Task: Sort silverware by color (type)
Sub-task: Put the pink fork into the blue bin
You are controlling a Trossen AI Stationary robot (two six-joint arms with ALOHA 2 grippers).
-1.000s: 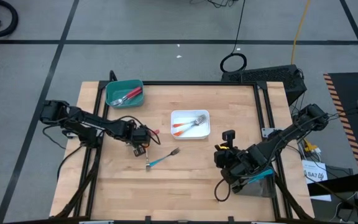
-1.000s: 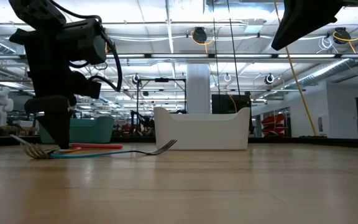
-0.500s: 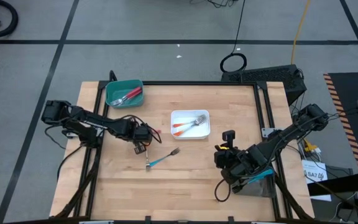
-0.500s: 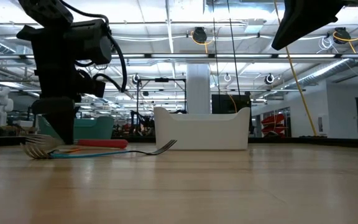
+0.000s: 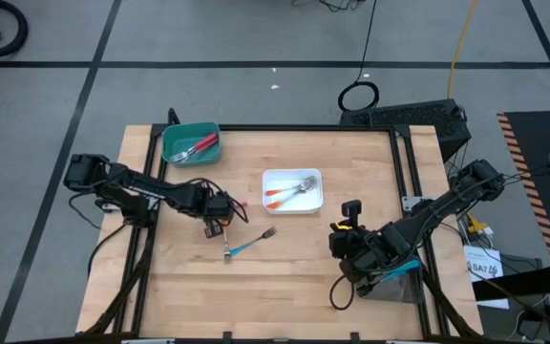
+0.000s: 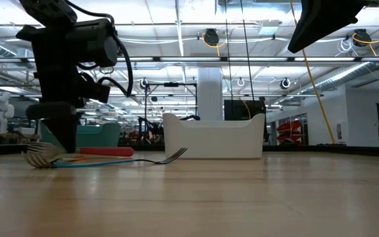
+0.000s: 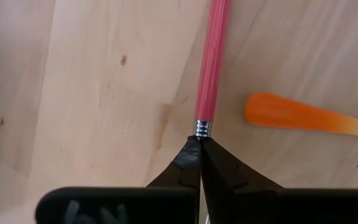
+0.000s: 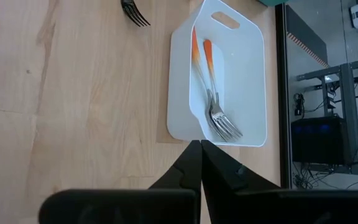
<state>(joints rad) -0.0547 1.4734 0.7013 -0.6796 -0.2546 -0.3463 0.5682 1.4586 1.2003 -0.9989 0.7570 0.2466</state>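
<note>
Pink-handled fork (image 7: 209, 68) lay on the table with the left gripper (image 7: 199, 144) clamped on its neck, apparently for lifting, while the right gripper (image 8: 200, 147) waited closed, empty.

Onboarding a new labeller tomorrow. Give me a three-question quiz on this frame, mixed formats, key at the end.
1. True or false: the left pincer is shut on the metal neck of the pink-handled fork.
2. Multiple choice: what lies in the white plastic tray? A) two orange-handled metal forks B) one blue-handled fork C) nothing
3. Fill in: the loose teal-handled metal fork lies on the bare wooden ____.

Key:
1. True; the fingertips meet on the neck, just below the handle.
2. A; the two orange-handled forks lie side by side.
3. Table, between the left pincer and the right pincer, which waits shut near the table's right side.
</note>
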